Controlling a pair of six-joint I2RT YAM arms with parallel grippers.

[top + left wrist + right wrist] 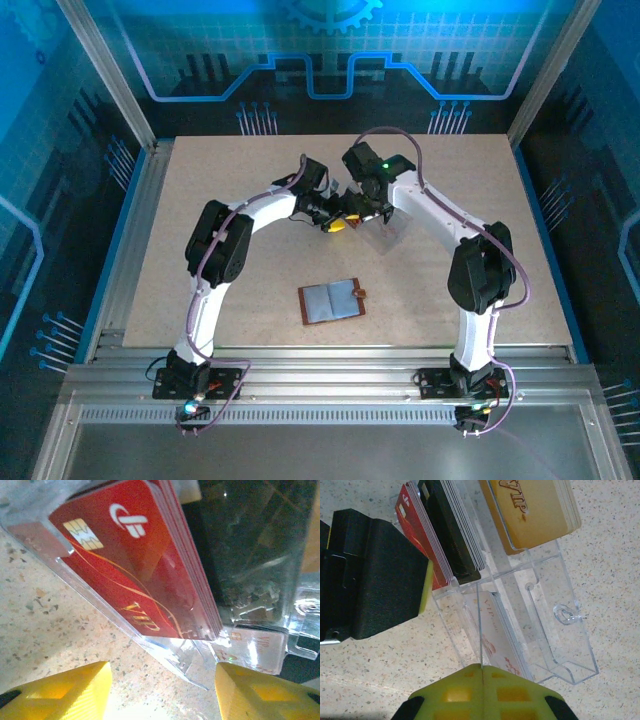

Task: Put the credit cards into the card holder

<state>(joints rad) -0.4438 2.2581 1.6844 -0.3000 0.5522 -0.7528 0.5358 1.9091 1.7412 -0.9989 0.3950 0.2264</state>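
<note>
Credit cards (135,565): red VIP stack, on edge in an end slot of the clear tray (560,630), dead ahead of the left gripper (160,700) and just past its fingertips. No contact yet. Left jaws are spread wide and empty, with the stack's lower corner roughly on the centreline between them.

Next slots over from the red stack: black cards (455,530), then gold cards (535,510). Pale cards (495,630) sit in a nearer compartment, right above the right gripper (482,692). I can't pick out any blue cards.

Right gripper's fingers are pressed together, with a thin card, edge-on, running straight into the seam. My read is that it's holding the card above the tray, just passed over from the left gripper.

Card holder (332,300) lies open and flat on the table (200,200), well behind both grippers toward the bases, between the two arms.

Risks from here:
- Jaws are much wider than one card, so closing on the stack likely pulls several, or fans them out.
- The tray's front lip sits between the fingertips and the cards. Come in low and a pad catches acrylic instead of card.
- The right gripper holds only a thin card. Any drag from the left arm could twist the card and slip the grip.
- The cards are slick and thin, so a corner pinch may let one pivot or drop on the way back to the holder.
</note>
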